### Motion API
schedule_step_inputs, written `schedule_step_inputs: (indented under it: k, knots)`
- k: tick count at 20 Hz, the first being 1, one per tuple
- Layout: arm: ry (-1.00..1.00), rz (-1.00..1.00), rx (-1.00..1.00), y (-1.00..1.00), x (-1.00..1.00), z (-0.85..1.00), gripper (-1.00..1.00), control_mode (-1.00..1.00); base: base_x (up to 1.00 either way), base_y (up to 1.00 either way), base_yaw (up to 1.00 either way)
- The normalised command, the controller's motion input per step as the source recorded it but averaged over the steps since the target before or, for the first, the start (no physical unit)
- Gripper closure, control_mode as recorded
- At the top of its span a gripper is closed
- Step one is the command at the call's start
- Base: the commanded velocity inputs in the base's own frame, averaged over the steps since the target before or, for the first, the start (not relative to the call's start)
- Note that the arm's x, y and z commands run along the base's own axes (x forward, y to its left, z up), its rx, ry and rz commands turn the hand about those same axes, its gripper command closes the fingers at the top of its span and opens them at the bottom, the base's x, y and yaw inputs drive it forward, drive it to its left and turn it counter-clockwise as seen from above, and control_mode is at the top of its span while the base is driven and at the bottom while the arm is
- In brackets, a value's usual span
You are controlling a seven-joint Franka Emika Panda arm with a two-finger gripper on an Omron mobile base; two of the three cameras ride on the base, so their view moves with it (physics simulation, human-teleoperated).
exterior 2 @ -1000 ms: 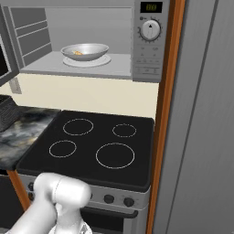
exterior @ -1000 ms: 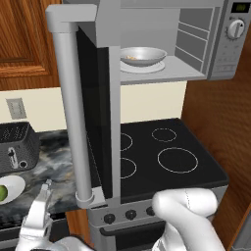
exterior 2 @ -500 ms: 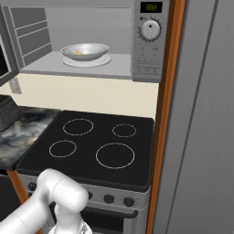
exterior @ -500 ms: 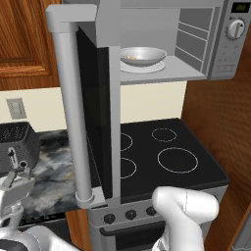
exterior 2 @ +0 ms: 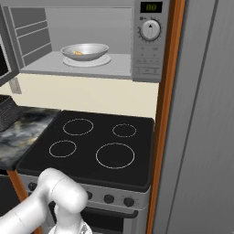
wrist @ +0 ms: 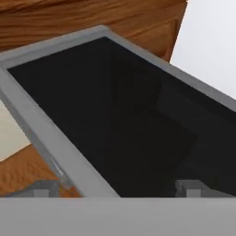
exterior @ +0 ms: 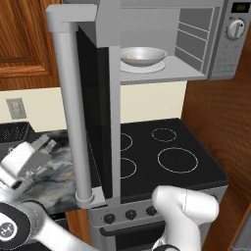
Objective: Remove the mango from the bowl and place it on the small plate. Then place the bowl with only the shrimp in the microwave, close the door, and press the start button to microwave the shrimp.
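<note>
Bowl (exterior: 143, 55) with the shrimp (exterior: 131, 58) sits inside the microwave (exterior 2: 91, 41). Over the last second the gripper (exterior: 45, 146) has swung up at 9 o'clock of the open door (exterior: 95, 108), empty, fingers wide open, ready to push it closed.

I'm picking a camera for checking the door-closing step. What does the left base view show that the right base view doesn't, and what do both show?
The left base view alone shows the open door's full dark glass, its bar handle, and the pincer low on the left, over the marbled counter. The right base view alone shows the tall grey panel right of the stove. Both share the bowl inside the microwave, the knob and the cooktop.
</note>
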Motion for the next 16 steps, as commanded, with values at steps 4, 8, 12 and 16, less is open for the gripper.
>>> schedule_step_inputs:
  k: [4, 8, 12, 16]
  knots:
    - [0.02, 0.00, 0.38, -1.00, 0.00, 0.59, -1.00, -1.00, 0.00, 0.00, 0.00]
    - [0.03, 0.00, 0.40, -1.00, 0.09, 0.43, -1.00, -1.00, 0.00, 0.00, 0.00]
    - [0.02, 0.00, 0.43, -1.00, 0.28, 0.31, -1.00, -1.00, 0.00, 0.00, 0.00]
    - [0.03, 0.02, 0.43, -1.00, 0.41, 0.25, -1.00, -1.00, 0.00, 0.00, 0.00]
